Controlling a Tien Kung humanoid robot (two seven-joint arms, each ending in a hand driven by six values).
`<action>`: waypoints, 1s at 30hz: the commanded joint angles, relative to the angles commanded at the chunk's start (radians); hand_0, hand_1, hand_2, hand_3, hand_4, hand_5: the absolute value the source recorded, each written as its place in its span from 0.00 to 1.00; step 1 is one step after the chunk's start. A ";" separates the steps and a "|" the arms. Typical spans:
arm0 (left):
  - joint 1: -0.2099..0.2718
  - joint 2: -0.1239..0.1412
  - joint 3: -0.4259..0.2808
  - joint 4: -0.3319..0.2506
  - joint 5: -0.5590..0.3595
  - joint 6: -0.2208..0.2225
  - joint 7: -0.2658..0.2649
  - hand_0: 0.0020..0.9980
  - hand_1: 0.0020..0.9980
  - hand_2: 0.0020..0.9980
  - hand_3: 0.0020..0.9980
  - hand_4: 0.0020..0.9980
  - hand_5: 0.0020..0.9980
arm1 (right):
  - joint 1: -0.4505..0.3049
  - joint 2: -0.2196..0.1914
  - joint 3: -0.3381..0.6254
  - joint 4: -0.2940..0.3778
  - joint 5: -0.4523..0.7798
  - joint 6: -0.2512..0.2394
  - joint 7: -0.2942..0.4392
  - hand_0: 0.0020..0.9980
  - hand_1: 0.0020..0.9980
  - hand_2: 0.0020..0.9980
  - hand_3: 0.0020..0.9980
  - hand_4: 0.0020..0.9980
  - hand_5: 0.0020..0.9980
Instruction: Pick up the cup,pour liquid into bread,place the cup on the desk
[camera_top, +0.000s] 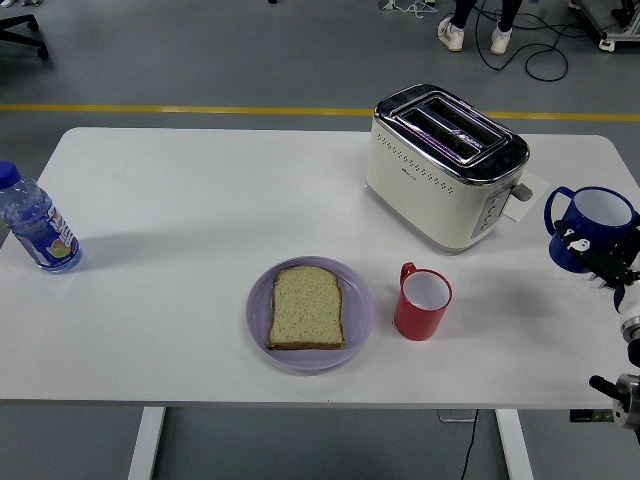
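A blue cup (590, 226) with a white inside hangs upright above the table's right edge, its handle pointing left. My right hand (603, 258) is shut on the cup from below and the right. A slice of bread (307, 307) lies on a purple plate (359, 315) near the table's front middle. A red cup (422, 301) stands upright just right of the plate. The left arm does not show.
A cream and chrome toaster (445, 165) stands at the back right, close to the blue cup's left. A water bottle (35, 222) with a blue cap stands at the table's left edge. A person's feet show on the floor at the top.
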 joint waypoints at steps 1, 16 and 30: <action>0.000 0.000 0.000 0.000 0.000 0.000 0.000 0.63 0.64 0.65 0.51 0.24 0.86 | 0.001 0.000 -0.004 0.007 -0.007 0.000 -0.006 0.44 0.48 0.58 0.56 0.61 0.00; 0.008 0.000 0.008 0.000 -0.005 0.000 0.000 0.63 0.64 0.65 0.50 0.24 0.86 | 0.071 -0.020 -0.139 0.087 -0.230 0.020 -0.127 0.43 0.47 0.57 0.56 0.60 0.00; 0.011 -0.001 0.018 0.000 -0.009 0.000 -0.001 0.63 0.64 0.65 0.50 0.24 0.86 | 0.168 -0.096 -0.263 0.115 -0.374 0.076 -0.214 0.42 0.46 0.57 0.56 0.60 0.00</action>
